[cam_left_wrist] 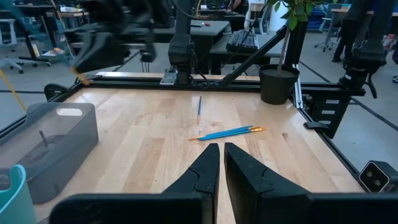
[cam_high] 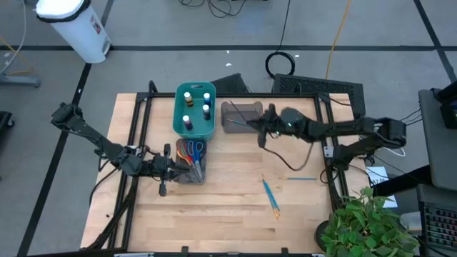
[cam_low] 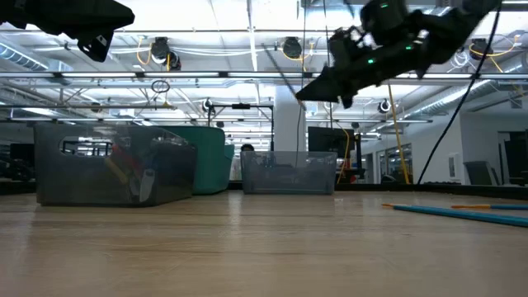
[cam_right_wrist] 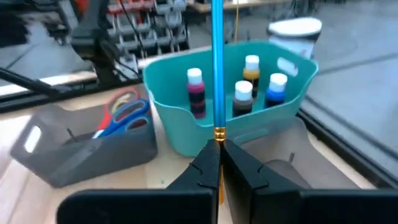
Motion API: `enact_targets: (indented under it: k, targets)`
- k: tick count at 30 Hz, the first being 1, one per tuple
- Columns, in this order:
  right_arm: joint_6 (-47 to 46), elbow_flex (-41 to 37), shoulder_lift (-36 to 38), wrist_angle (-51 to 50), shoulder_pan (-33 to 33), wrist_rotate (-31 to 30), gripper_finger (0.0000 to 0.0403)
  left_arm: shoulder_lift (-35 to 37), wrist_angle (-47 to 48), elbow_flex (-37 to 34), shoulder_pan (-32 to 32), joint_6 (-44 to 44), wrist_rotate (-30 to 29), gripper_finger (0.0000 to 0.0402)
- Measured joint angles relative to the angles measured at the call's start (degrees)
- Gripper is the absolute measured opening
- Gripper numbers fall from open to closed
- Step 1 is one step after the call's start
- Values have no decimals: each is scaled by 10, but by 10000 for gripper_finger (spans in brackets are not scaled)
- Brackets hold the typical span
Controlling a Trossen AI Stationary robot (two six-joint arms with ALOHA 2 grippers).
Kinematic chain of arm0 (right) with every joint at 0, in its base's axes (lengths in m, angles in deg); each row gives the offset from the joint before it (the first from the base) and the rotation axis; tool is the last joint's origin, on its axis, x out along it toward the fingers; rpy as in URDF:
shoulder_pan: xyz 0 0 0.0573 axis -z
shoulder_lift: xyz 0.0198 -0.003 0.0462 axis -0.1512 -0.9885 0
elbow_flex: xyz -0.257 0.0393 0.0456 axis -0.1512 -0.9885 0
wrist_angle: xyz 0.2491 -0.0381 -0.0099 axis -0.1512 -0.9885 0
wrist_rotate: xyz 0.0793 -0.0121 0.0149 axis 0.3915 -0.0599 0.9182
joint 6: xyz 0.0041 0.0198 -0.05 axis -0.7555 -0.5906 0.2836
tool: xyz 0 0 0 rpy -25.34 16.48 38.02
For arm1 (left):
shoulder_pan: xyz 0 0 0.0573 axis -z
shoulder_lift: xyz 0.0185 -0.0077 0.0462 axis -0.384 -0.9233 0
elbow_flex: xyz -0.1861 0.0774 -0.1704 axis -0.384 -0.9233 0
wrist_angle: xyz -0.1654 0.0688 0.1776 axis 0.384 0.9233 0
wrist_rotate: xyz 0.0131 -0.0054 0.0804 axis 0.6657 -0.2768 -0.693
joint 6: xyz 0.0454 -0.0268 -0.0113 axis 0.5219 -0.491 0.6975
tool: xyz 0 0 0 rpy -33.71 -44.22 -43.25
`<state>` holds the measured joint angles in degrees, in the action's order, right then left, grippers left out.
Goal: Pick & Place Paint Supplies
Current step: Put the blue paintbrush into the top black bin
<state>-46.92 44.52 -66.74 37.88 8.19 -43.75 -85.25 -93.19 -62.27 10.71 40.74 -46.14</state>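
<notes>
Blue brush pinched upright in right gripper, over far grey bin; left gripper pressed together by scissors bin.

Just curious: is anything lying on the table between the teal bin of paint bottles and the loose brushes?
No. From above, only bare wood separates the teal plastic bin from the blue brushes.

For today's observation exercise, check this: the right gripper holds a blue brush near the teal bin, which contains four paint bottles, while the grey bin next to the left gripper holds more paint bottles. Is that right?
Not quite. The grey bin by the left gripper holds scissors, not bottles, as the high view shows. The rest stands: the right gripper holds a blue brush near the teal bin with its four paint bottles.
</notes>
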Motion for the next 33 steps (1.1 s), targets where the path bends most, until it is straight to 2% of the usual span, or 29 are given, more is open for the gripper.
enact_targets:
  k: [3, 6, 14, 25, 33]
  targets:
    - [2, 62, -43, -67, 21, 26, 0, 0, 0, 0, 0, 0, 0, 33]
    - [17, 106, -82, -142, 30, 19, 0, 0, 0, 0, 0, 0, 0, 33]
    - [38, 117, -111, -235, 31, -99, 0, 0, 0, 0, 0, 0, 0, 33]
    - [-3, 108, -111, -262, 30, -113, 0, 0, 0, 0, 0, 0, 0, 33]
    - [73, 103, -111, -270, 33, -110, 0, 0, 0, 0, 0, 0, 0, 33]
